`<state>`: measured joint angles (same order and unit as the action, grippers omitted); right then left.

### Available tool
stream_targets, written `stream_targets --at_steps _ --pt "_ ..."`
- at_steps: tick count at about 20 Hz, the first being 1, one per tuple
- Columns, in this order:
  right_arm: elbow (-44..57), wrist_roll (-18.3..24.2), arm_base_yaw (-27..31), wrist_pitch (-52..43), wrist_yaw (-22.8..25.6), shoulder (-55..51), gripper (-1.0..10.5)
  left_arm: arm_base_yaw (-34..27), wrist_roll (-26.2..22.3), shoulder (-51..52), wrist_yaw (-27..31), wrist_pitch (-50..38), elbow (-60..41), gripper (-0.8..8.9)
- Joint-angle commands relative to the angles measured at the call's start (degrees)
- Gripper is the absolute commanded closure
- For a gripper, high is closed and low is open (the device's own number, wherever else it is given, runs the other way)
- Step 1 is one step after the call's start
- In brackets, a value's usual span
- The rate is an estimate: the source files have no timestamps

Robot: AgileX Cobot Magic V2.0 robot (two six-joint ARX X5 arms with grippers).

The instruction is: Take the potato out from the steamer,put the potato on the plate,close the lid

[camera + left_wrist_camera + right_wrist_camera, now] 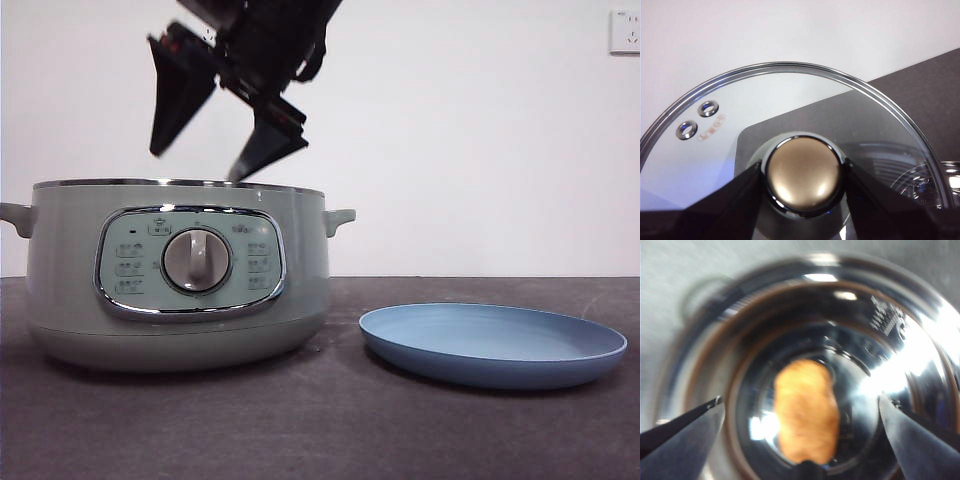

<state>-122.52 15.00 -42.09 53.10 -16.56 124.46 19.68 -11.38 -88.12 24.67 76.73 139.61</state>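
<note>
Place: a plain test bench, I'd say, no home kitchen.
Signs: bare white wall [480, 130], dark grey tabletop [330, 420], one wall socket [624, 31] at two o'clock.

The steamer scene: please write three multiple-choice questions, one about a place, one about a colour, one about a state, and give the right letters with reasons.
1. Where is the potato?
A. on the plate
B. inside the steamer
C. in the left tool

2. What colour is the plate?
A. light blue
B. red
C. white

3. What is the state of the right tool?
A. shut on the potato
B. shut on the lid
C. open, holding nothing

Answers:
1 B: the right wrist view looks down into the shiny pot of the steamer, and the potato lies on its bottom.
2 A: the front view shows it light blue, lying beside the steamer.
3 C: its jaws stand wide apart above the steamer, while the left tool grips the knob of the lid.
</note>
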Motion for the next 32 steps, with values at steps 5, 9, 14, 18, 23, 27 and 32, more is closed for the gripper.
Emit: stream_targets --at_steps 5,9,14,18,23,27,32 --pt "0.0 4.2 -1.2 0.4 2.2 4.6 3.5 0.1 -0.2 0.7 -4.2 3.0 0.7 8.21" --pt "0.0 4.6 -2.0 1.3 4.9 7.5 3.6 0.1 -0.2 0.7 -4.2 3.0 0.7 8.21" --pt "0.0 7.5 -3.5 1.0 9.8 8.3 9.6 0.1 -0.2 0.7 -4.2 3.0 0.7 8.21" --pt "-0.1 7.3 -3.5 1.4 12.3 5.6 9.6 0.1 -0.2 0.7 -4.2 3.0 0.7 8.21" --pt "-0.5 5.9 -1.7 2.3 16.9 -15.3 9.6 0.1 -0.2 0.4 -7.1 3.0 0.7 8.21" --pt "-0.5 -1.2 3.3 9.2 17.0 -29.5 9.6 0.1 -0.2 -0.2 -16.2 3.0 0.7 8.21" --pt "-0.4 -7.5 14.2 21.9 16.9 -35.1 9.6 0.2 -0.3 -0.9 -24.5 2.2 0.7 8.21"
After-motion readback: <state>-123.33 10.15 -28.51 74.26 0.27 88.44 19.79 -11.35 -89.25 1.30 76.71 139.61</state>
